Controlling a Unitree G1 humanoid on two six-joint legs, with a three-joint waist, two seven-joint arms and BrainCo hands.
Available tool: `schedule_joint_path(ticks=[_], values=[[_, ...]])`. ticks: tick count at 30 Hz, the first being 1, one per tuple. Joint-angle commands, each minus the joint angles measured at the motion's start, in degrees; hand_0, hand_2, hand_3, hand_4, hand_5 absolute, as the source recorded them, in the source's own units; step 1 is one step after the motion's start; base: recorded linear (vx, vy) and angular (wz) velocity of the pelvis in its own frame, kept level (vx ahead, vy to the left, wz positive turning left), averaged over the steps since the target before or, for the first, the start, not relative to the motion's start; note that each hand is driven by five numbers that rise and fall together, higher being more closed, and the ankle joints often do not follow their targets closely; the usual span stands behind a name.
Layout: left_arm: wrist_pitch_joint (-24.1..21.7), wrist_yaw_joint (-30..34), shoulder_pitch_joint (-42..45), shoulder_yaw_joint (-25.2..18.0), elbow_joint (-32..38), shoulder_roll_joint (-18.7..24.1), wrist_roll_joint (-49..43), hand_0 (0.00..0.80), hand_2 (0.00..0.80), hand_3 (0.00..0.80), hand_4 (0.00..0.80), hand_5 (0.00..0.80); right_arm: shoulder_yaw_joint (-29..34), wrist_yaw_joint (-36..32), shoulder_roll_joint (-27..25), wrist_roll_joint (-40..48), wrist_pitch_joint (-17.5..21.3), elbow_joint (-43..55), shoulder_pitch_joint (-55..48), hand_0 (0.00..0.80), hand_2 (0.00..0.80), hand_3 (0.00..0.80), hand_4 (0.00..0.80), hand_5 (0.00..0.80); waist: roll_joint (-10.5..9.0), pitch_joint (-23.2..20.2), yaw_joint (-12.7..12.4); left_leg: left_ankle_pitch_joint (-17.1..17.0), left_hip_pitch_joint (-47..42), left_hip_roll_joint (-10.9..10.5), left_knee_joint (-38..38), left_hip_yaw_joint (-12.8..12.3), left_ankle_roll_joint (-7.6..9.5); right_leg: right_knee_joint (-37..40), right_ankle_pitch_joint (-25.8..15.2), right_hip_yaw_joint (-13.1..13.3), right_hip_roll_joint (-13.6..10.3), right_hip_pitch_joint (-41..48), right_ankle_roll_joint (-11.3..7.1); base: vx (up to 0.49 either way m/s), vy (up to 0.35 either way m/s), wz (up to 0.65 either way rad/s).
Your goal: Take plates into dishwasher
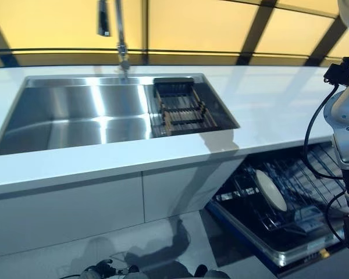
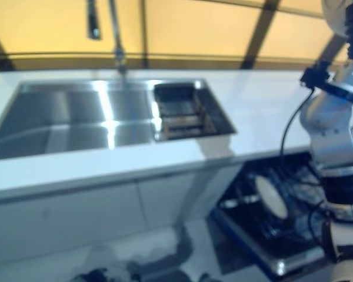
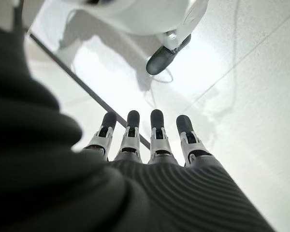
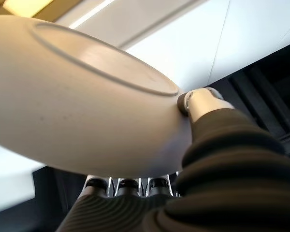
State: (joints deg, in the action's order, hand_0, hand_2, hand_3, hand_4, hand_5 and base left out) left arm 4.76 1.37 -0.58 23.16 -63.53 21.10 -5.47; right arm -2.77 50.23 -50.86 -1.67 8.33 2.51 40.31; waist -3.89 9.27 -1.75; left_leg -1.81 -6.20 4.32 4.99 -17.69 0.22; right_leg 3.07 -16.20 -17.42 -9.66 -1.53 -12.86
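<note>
A cream plate fills the right wrist view, with my right hand shut on it: the thumb lies against its underside and the fingers curl at its rim. In the eye views a cream plate stands tilted on edge over the open dishwasher's lower rack, at the lower right below the counter. My right arm rises up the right edge there, and the hand itself is hidden. My left hand shows at the left eye view's bottom edge and in its wrist view, fingers straight over the pale floor, holding nothing.
A white counter runs across the view with a steel sink set in it. A dark drying rack sits in the sink's right end, to the right of a faucet. White cabinet fronts stand left of the dishwasher.
</note>
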Motion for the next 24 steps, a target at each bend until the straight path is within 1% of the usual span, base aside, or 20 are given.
schedule_joint_path(ticks=[1,3,4,7,8,9,10,11,13,14,16,17,18,19,24], values=[[-2.1,-0.5,-1.2,1.3,-1.3,1.7,-0.7,0.000,0.000,0.000,0.000,0.000,4.6,0.5,-3.5,0.0,1.9,2.2,-0.7,0.800,0.800,0.800,0.800,0.800,-0.43,-2.9,-1.2,4.1,1.7,-2.0,0.0,-2.5,1.69,-10.9,3.1,-0.9,-11.9,7.9,-0.58,-0.088,-0.161,-0.73],[-2.1,-0.2,-1.9,1.7,-1.2,1.9,-0.8,0.000,0.000,0.000,0.000,0.000,5.6,-0.2,-3.0,1.2,2.1,2.5,-2.0,0.800,0.800,0.800,0.800,0.800,-0.72,-3.5,-0.8,3.7,2.4,-1.4,0.0,-3.3,1.59,-9.9,3.4,0.0,-11.6,8.7,-0.86,-0.067,-0.180,-0.75],[-2.3,-0.1,-2.1,1.8,-1.3,2.0,-0.8,0.000,0.000,0.000,0.000,0.000,6.0,-0.7,-2.9,1.8,1.7,2.7,-2.7,0.800,0.800,0.800,0.800,0.800,-0.82,-3.7,-0.5,3.6,2.6,-1.2,0.0,-3.6,1.46,-9.3,3.8,0.5,-11.1,8.6,-0.92,-0.056,-0.200,-0.61],[-2.2,-0.2,-2.8,1.9,-1.4,2.1,-0.5,0.000,0.000,0.000,0.000,0.000,7.0,-1.9,-2.7,3.5,1.7,3.2,-4.4,0.800,0.800,0.800,0.800,0.800,-1.16,-4.1,0.4,3.3,2.6,-0.4,0.0,-4.6,0.93,-7.2,5.4,0.8,-9.3,8.2,-0.88,-0.054,-0.212,-0.45],[-1.6,-0.4,-3.2,1.5,-0.9,2.1,-0.6,0.000,0.000,0.000,0.000,0.000,7.6,-2.7,-2.6,5.1,1.8,3.4,-5.3,0.800,0.800,0.800,0.800,0.800,-1.39,-4.2,0.9,3.0,2.7,0.3,0.0,-5.4,0.32,-5.3,6.9,0.6,-7.7,7.5,-0.56,-0.078,-0.292,-0.54],[-1.4,-0.6,-3.3,1.4,-0.8,2.1,-0.8,0.000,0.000,0.000,0.000,0.000,7.7,-3.2,-2.5,5.4,1.4,3.5,-5.7,0.800,0.800,0.800,0.800,0.800,-1.47,-4.2,1.1,2.8,2.7,0.7,0.0,-5.7,0.07,-4.7,7.5,0.5,-7.1,7.3,-0.44,-0.031,-0.343,-0.54],[-1.3,-0.9,-3.4,1.3,-0.7,2.1,-0.8,0.000,0.000,0.000,0.000,0.000,7.8,-3.4,-2.4,6.1,1.3,3.6,-6.0,0.800,0.800,0.800,0.800,0.800,-1.51,-4.3,1.1,3.7,2.4,1.0,0.0,-5.2,-0.47,-3.7,8.9,0.8,-6.2,7.6,-0.85,-0.014,-0.322,-0.50],[-1.0,-1.0,-3.5,0.9,-0.7,2.3,-1.1,0.000,0.000,0.000,0.000,0.000,7.7,-3.7,-1.9,6.5,1.1,3.7,-6.5,0.800,0.800,0.800,0.800,0.800,-1.72,-4.0,1.2,3.5,2.5,1.7,0.0,-5.6,-0.81,-4.4,9.2,0.5,-5.6,6.9,-0.73,-0.022,-0.370,-0.53],[-0.8,-1.0,-3.5,0.2,-0.6,2.1,-2.5,0.000,0.000,0.000,0.000,0.000,7.7,-4.8,-1.6,7.1,0.3,3.5,-7.3,0.800,0.800,0.800,0.800,0.800,-1.72,-3.7,1.2,2.5,2.8,2.8,-0.1,-5.7,-1.59,-2.9,12.0,0.3,-3.7,7.4,-0.07,-0.098,-0.400,-0.58],[-0.8,-0.9,-3.6,0.2,-0.7,1.9,-3.0,0.000,0.000,0.000,0.000,0.000,7.7,-5.4,-1.5,7.5,-0.4,3.5,-7.8,0.800,0.800,0.800,0.800,0.800,-1.89,-3.5,1.3,0.6,3.6,3.3,-0.1,-6.2,-1.74,-2.0,12.0,0.2,-2.6,7.0,0.64,-0.108,-0.390,-0.39],[-1.1,-0.5,-3.5,0.3,-0.6,1.5,-3.1,0.000,0.000,0.000,0.000,0.000,7.7,-6.7,-1.7,8.6,-1.4,3.5,-8.4,0.800,0.800,0.800,0.800,0.800,-1.81,-3.4,1.5,-0.4,4.1,4.3,-0.1,-5.3,-2.75,-1.1,12.9,0.9,-1.3,7.0,1.13,-0.073,-0.330,-0.08],[-1.7,-0.5,-3.3,0.5,-0.8,0.7,-3.2,0.000,0.000,0.000,0.000,0.000,7.7,-7.6,-1.6,8.9,-1.9,3.6,-8.4,0.800,0.800,0.800,0.800,0.800,-1.65,-3.2,1.6,-0.9,4.4,4.7,-0.1,-4.9,-3.40,-0.6,13.3,1.2,-0.7,7.1,1.67,-0.033,-0.227,0.07],[-1.9,-0.4,-3.3,0.5,-0.8,0.3,-3.4,0.000,0.000,0.000,0.000,0.000,7.7,-8.2,-1.6,9.0,-2.3,3.6,-8.3,0.800,0.800,0.800,0.800,0.800,-1.55,-3.1,1.7,-1.1,4.6,4.9,-0.2,-4.7,-3.74,-0.4,13.5,1.3,-0.5,7.2,1.92,-0.043,-0.257,0.17],[-2.7,-0.2,-3.0,0.7,-0.5,-0.8,-3.9,0.000,0.000,0.000,0.000,0.000,7.5,-9.5,-1.2,8.9,-3.2,3.7,-8.3,0.800,0.800,0.800,0.800,0.800,-1.23,-2.8,1.7,-1.8,5.3,5.4,-0.4,-4.0,-4.43,-0.2,14.0,1.5,-0.1,7.5,2.74,-0.043,-0.219,0.20],[-3.4,-0.3,-3.2,1.7,-0.2,-3.0,-5.0,0.000,0.000,0.000,0.000,0.000,6.3,-12.9,0.7,8.7,-4.3,3.7,-9.0,0.800,0.800,0.800,0.800,0.800,-0.49,-2.1,2.3,-2.9,6.0,6.4,-0.6,-3.1,-5.69,0.0,15.0,1.6,0.6,7.6,4.28,-0.037,-0.176,0.13]])
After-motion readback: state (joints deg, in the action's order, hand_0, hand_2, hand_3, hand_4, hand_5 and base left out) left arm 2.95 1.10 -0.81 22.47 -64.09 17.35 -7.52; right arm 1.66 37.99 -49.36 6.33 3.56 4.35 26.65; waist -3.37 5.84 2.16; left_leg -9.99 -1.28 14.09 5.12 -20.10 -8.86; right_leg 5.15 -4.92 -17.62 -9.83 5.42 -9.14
